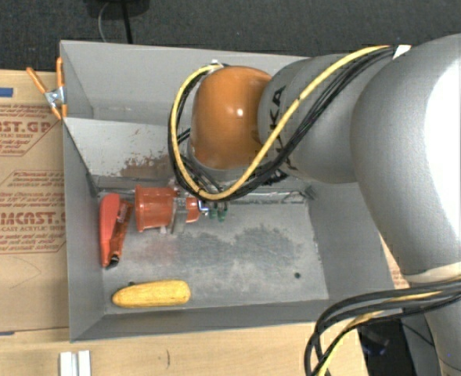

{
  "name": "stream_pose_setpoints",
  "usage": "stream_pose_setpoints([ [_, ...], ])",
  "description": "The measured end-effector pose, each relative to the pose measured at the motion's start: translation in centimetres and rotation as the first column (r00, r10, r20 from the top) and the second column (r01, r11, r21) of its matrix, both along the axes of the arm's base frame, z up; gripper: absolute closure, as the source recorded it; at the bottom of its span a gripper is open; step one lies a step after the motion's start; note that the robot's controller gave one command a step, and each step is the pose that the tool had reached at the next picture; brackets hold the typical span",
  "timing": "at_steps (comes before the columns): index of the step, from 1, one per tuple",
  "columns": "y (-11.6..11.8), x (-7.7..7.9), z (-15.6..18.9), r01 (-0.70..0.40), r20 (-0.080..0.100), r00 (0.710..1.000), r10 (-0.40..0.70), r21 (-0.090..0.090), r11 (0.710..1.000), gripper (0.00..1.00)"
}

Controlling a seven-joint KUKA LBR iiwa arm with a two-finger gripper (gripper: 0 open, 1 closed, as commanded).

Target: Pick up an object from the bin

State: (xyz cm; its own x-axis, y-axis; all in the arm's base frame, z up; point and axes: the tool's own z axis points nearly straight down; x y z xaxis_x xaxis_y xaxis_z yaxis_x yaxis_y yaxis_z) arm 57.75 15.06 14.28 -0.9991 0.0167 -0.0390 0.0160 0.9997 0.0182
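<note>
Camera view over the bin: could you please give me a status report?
Tool low in bin, beside red-orange cylinder. Red object and yellow corn cob lie apart, leftward.

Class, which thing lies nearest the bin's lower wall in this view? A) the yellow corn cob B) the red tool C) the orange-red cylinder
A: the yellow corn cob lies alone along the lower wall of the bin, with the red tool and the orange-red cylinder farther up.
</note>
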Motion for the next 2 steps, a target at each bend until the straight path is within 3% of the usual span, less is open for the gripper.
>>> stream_pose_setpoints([
  [1, -1.0, 0.8, 0.3, 0.004, 0.027, 1.000, -0.004, 0.005, 1.000, 1.00],
  [2, -1.4, 0.0, 16.2, -0.067, 0.012, 0.998, 0.067, -0.001, 0.998, 1.00],
])
